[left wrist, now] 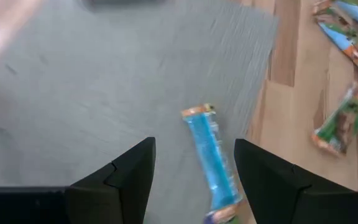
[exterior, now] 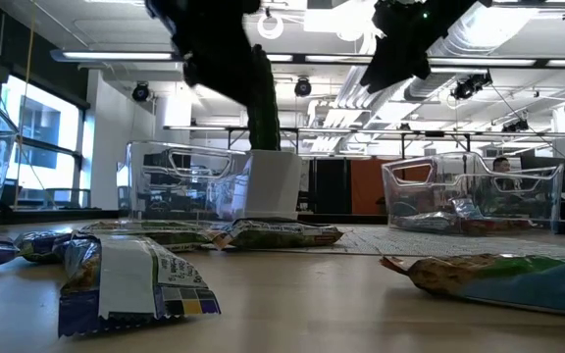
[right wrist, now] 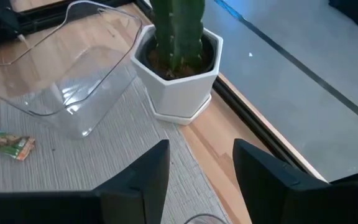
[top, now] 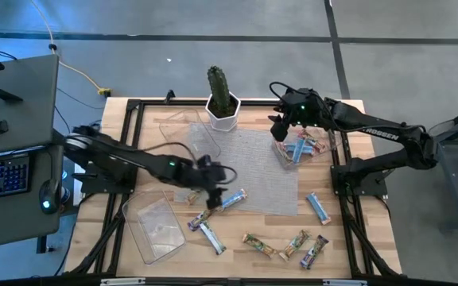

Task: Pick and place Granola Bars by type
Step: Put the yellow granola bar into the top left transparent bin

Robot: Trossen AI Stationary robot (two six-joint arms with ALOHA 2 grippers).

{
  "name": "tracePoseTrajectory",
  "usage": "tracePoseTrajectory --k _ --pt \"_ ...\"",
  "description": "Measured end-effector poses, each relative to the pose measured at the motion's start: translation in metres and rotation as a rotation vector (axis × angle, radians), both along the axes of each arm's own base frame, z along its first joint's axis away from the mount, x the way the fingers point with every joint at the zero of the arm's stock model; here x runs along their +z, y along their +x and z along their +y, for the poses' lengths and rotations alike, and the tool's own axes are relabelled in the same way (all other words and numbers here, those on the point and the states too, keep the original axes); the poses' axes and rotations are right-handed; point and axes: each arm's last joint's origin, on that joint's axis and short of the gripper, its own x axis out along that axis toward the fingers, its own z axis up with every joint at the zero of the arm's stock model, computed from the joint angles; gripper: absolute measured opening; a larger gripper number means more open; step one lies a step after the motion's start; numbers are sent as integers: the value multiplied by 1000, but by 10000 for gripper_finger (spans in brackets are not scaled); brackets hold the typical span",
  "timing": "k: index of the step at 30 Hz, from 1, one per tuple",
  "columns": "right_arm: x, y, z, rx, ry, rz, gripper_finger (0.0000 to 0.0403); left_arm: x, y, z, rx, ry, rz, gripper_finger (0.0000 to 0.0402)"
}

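1. Clear tub (top: 299,149) sits directly under the right gripper (top: 279,127), at the right edge of the grey mat (top: 261,179). It holds several blue-and-white bars (top: 301,148); exact count unclear.
2. Second clear tub (top: 186,132) is beyond the left gripper, on the far left corner of the mat and just beside the cactus pot (top: 223,111). No bars visible in it from the high view.
3. Third clear tub (top: 155,229) is on bare wood, nearer the table's front than the left gripper (top: 215,194) and to its left side. It looks empty.
4. Left gripper hovers low over the mat's front left edge, fingers (left wrist: 128,175) part open, holding nothing. A blue bar (left wrist: 211,155) lies flat on the mat between them, nearer one finger, not touching.
5. Right gripper is raised above its tub, fingers (right wrist: 143,176) parted with a clear gap, nothing held. Ahead of it: cactus (right wrist: 178,31) in its white pot, the second tub, and a green-tan bar (right wrist: 7,142) on the mat.
6. Loose Granola Bars (top: 277,246): a scattered row on the wood along the front edge, nearer the front than the left gripper; one more blue bar (top: 319,207) on the right.
7. Surface: wooden table (top: 372,238) with a black frame. Room: desk with a keyboard (top: 2,175) to the left, grey floor, ceiling strip lights.
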Motion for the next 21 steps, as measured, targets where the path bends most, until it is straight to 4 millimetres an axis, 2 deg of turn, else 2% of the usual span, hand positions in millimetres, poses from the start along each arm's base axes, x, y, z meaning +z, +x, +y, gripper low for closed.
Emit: tracePoseTrajectory --k 4,8,15,21 --pt "-1 -1 1 31 5 19 161 -20 23 -7 -20 -61 63 213" --pt "-3 -1 2 54 22 37 161 -44 36 -12 -41 -69 137 213" --pt "-6 -3 3 53 37 68 161 -82 46 -14 13 -91 222 213" --pt "-8 -5 4 48 49 96 161 -91 47 -15 22 -123 251 213"
